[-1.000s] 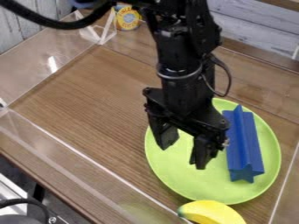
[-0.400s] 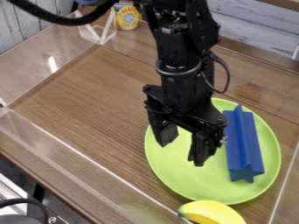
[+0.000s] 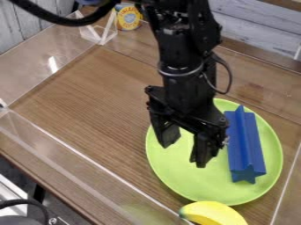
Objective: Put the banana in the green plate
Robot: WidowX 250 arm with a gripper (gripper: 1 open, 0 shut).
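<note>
The green plate (image 3: 177, 172) lies on the wooden table at the lower right. A blue elongated block (image 3: 245, 143) rests on its right half. My gripper (image 3: 186, 147) hangs over the plate's left half, pointing down, its black fingers (image 3: 207, 149) spread open with nothing between them. The banana (image 3: 212, 214) shows as a yellow curved shape at the bottom edge, just off the plate's near rim and partly cut off by the frame. The gripper stands above and behind it, apart from it.
A clear plastic wall (image 3: 47, 145) borders the table on the left and near side. At the back, a yellow and white object (image 3: 118, 19) sits beside the arm's cables. Bare wood (image 3: 94, 97) stretches left of the plate.
</note>
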